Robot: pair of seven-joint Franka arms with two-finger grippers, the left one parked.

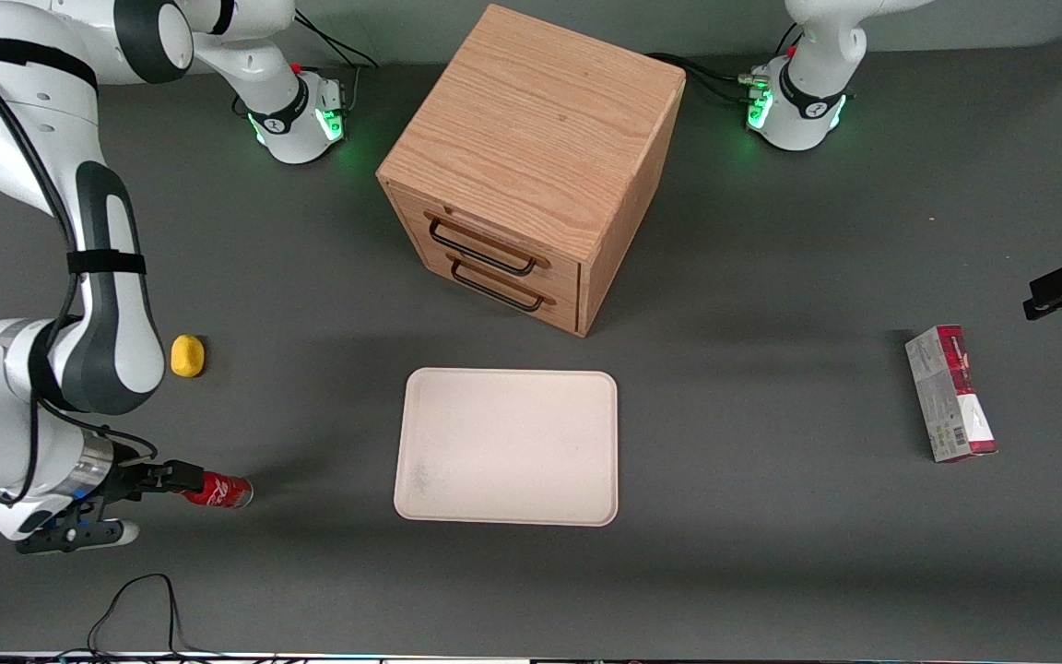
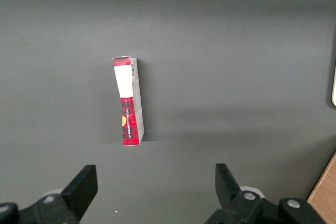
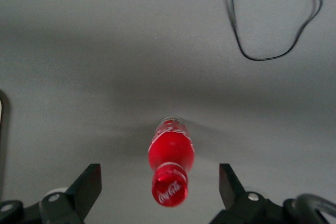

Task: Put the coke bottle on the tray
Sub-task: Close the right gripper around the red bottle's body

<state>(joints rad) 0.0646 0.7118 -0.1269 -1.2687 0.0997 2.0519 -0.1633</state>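
Across the whole scene stretches a dark grey matte worktop (image 1: 771, 572), plain and evenly lit, with soft shadows under the objects. Toward the working arm's end, the pincer (image 1: 182, 476) hangs well above the surface with its two fingers (image 3: 89, 184) spread wide apart, released and holding nothing. Between those fingers, as the right wrist view shows, the coke bottle (image 3: 171, 167) stands on the worktop, its red cap toward the camera and white script on it; neither finger touches it. In the front view the coke bottle (image 1: 218, 492) sits just at the pincer's tip, well apart from the tray (image 1: 420, 503), which lies near the middle of the worktop with nothing on it.

Farther from the front camera than the tray stands a wooden cabinet (image 1: 531, 138) turned at an angle, its two drawers (image 1: 494, 267) shut, each with a dark wire handle. A small yellow lump (image 1: 187, 356) rests farther from the camera than the bottle, close to the working arm. Toward the parked arm's end lies a red-and-grey carton (image 1: 949, 394), flat on the worktop, also seen in the left wrist view (image 2: 128, 100). A black cable (image 1: 135, 613) loops on the worktop near the camera's edge, and two arm bases (image 1: 296, 115) with green lights stand at the edge farthest from the camera.
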